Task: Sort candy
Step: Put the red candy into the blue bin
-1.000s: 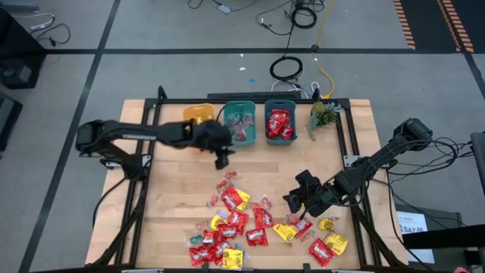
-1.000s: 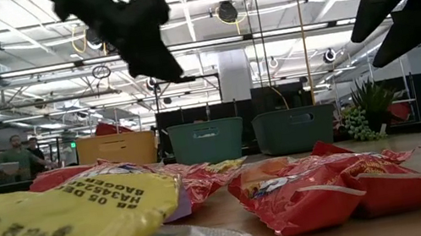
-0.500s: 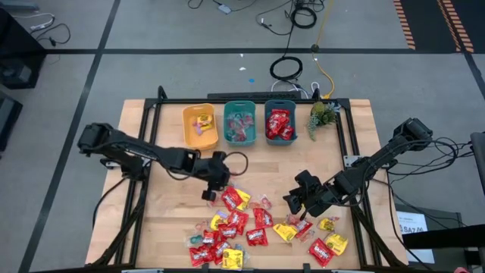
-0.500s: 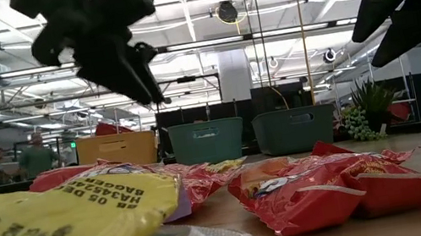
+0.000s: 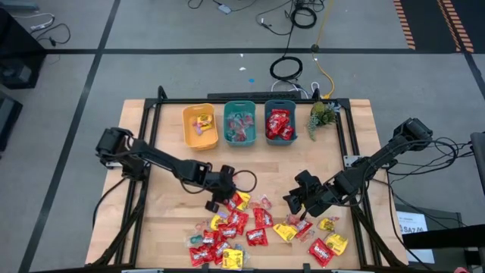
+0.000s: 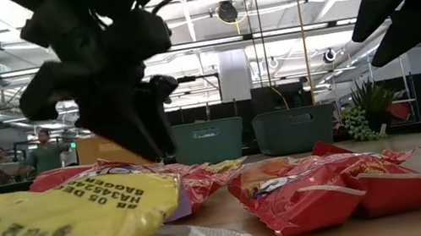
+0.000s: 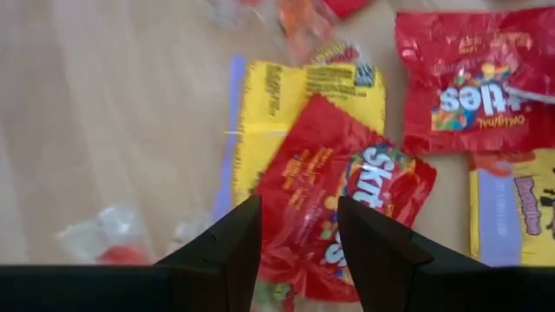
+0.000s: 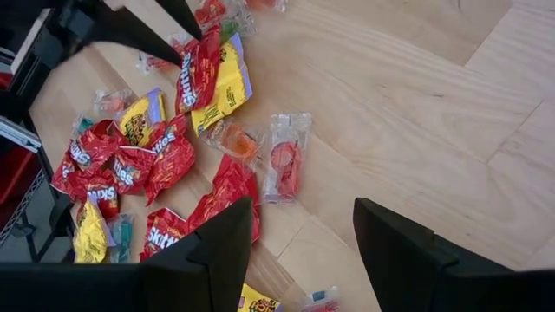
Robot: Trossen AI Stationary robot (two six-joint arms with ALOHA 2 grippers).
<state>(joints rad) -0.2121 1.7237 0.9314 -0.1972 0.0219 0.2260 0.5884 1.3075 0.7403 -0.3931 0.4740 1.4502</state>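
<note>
We're in a big industrial lab / warehouse-type hall, not a home. Low view: high ceiling w/ strip lights [image 6: 207, 46], exposed beams, open floor running far back, a person [image 6: 44, 150] standing way off. High view: grey concrete floor [image 5: 189, 80] w/ dark taped lines, loose cables [image 5: 286, 68] coiled behind the wooden table [image 5: 170, 201], orange-black hazard stripes [image 5: 436, 23] at one corner. Table sits in a black metal frame [image 5: 250, 98] w/ robot arms mounted, so a robotics test bay.

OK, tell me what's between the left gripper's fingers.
In the left wrist view, a red Skittles packet shows in the gap between the open fingers, lying partly over a yellow packet on the table.
</note>
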